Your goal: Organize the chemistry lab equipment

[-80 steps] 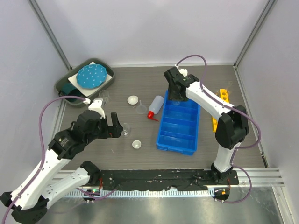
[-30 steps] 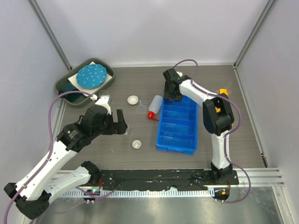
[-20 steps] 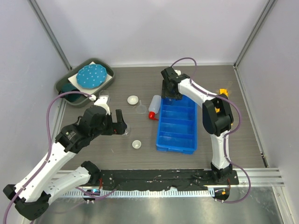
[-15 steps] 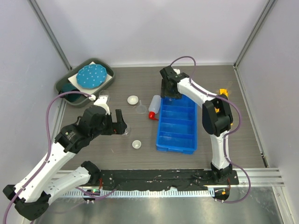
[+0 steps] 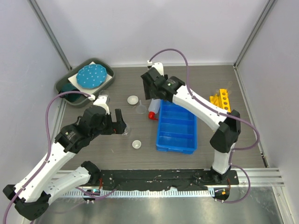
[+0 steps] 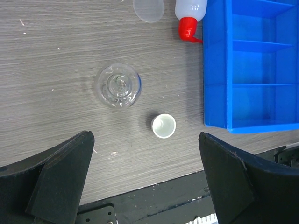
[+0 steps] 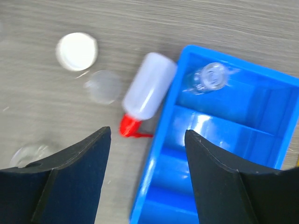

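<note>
My left gripper (image 5: pixel 121 126) is open and empty above a small clear glass flask (image 6: pixel 117 85), which stands on the table (image 5: pixel 117 154). A small white dish (image 6: pixel 163 126) sits just below it. My right gripper (image 5: pixel 150 92) is open and empty, high over the red-capped bottle (image 7: pixel 149 91), which lies against the blue divided bin (image 7: pixel 219 154). A clear glass piece (image 7: pixel 210 77) lies in the bin's far compartment. A second white dish (image 7: pixel 77 51) and a clear funnel (image 7: pixel 103 86) lie left of the bottle.
The yellow holed rack (image 5: pixel 219 100) lies right of the bin (image 5: pixel 177 126). A dark green tray (image 5: pixel 84 77) with a teal dotted disc stands at the back left. A small clear beaker (image 5: pixel 103 98) stands near my left arm.
My right gripper has moved left from the bin's far end to above the bottle, leaving a glass piece in the bin. My left gripper shifted a little right earlier, then held still.
</note>
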